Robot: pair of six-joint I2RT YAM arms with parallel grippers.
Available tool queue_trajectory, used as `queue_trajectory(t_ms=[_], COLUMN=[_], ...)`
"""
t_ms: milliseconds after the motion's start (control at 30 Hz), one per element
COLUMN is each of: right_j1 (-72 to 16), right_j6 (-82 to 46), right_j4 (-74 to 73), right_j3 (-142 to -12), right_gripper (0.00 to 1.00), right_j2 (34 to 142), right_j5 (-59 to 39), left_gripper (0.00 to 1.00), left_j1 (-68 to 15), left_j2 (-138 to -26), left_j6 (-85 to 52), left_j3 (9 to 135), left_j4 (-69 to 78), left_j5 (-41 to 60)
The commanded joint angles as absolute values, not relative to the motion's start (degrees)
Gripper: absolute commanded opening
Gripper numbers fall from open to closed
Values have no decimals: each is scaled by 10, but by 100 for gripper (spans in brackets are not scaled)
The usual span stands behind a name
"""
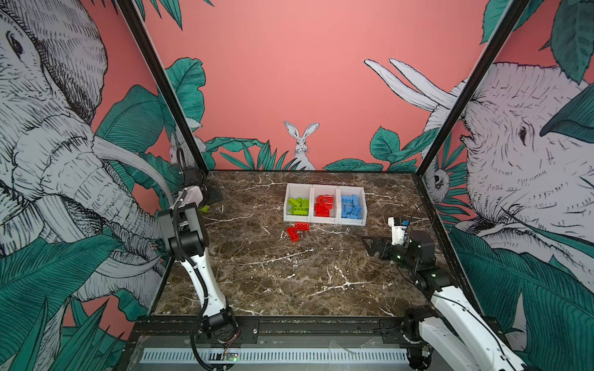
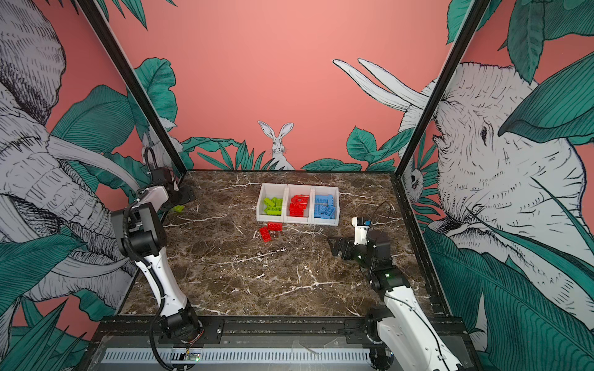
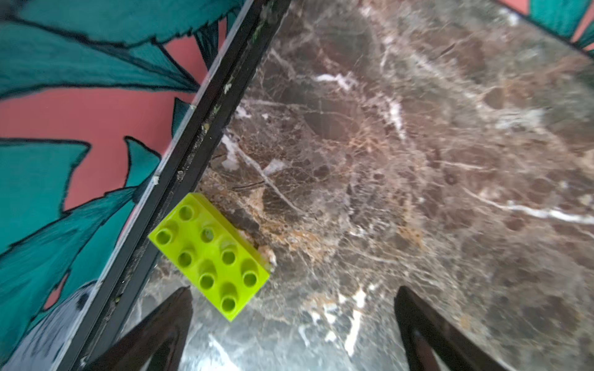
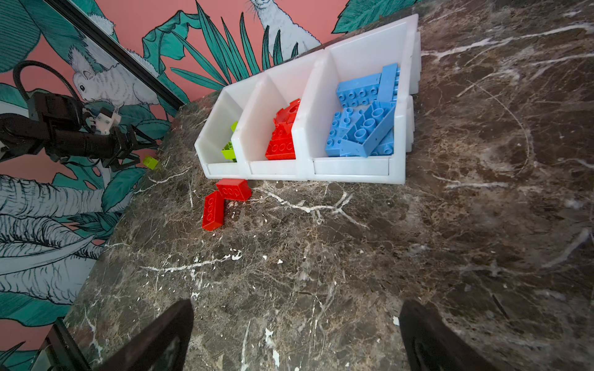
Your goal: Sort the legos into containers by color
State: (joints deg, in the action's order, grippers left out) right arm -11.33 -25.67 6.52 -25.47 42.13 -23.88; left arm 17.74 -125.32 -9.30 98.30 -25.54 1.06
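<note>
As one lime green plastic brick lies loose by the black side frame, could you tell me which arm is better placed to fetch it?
Likely left. The left gripper hangs open right beside the lime green plastic brick; the open right gripper sits across the marble table, past the white plastic bins.

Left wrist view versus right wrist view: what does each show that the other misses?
Left wrist only: the eight studs of the lime brick, close up. Right wrist only: the three containers holding green, red and blue bricks, two loose red bricks in front of them, and the open right end effector. Both: that lime brick, the open left end effector and the marble table.
</note>
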Motion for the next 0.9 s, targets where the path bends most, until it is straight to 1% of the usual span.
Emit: queue_trajectory(t_ms=[0, 100, 233, 500, 633, 733, 867], right_j1=[-116, -121, -132, -139, -145, -148, -150], right_j6=[-233, -224, -186, -189, -193, -192, -192], right_j4=[82, 130, 176, 140, 127, 123, 116], right_j3=[-277, -298, -333, -337, -336, -337, -339], right_gripper=[98, 98, 98, 98, 98, 98, 98], right_j2=[423, 434, 453, 471, 481, 488, 494], right_j5=[-240, -201, -191, -202, -202, -202, -202], left_gripper=[99, 99, 99, 99, 99, 99, 98], left_j1=[187, 200, 216, 216, 212, 197, 169], left_j2=[-1253, -1264, -1285, -1323, -1335, -1339, -1359], left_j6=[-82, -98, -107, -97, -103, -93, -73], left_j3=[998, 1002, 1022, 1061, 1074, 1081, 1129], left_j4=[-272, -266, -259, -280, -280, -283, -318], left_j5=[19, 37, 87, 120, 159, 166, 165])
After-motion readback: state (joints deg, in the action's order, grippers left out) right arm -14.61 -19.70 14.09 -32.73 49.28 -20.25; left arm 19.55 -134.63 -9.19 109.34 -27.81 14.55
